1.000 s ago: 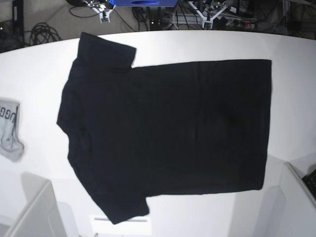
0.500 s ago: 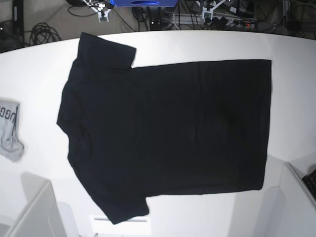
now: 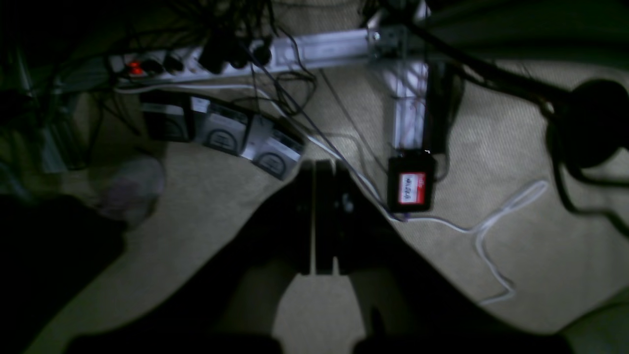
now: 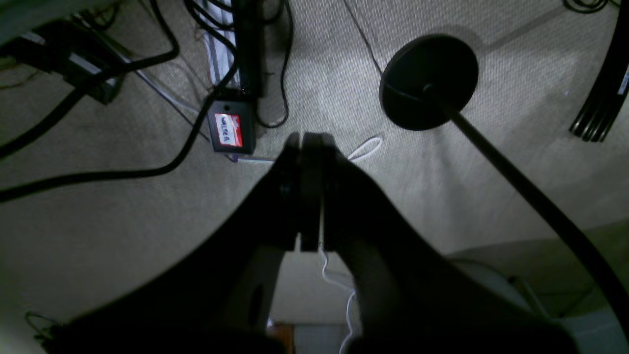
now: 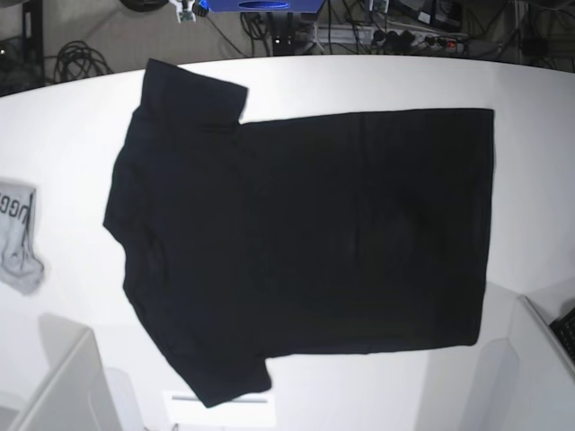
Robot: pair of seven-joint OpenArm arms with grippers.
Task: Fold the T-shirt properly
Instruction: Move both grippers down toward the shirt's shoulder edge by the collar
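Observation:
The black T-shirt (image 5: 296, 242) lies flat and spread out on the white table (image 5: 63, 135), sleeves at the left, hem at the right. No print shows on its upper side. The tips of both grippers just show at the top edge of the base view. In the left wrist view my left gripper (image 3: 322, 169) is shut and empty, hanging over the carpeted floor. In the right wrist view my right gripper (image 4: 308, 142) is shut and empty, also over the floor. The shirt is not in either wrist view.
A small grey cloth with lettering (image 5: 18, 235) lies at the table's left edge. White boxes stand at the front left (image 5: 63, 386) and front right (image 5: 539, 368). Cables, a power strip (image 3: 196, 61) and a black stand base (image 4: 428, 81) lie on the floor.
The shirt has not moved. The metal parts at the top edge of the base view have shifted up and mostly out of view.

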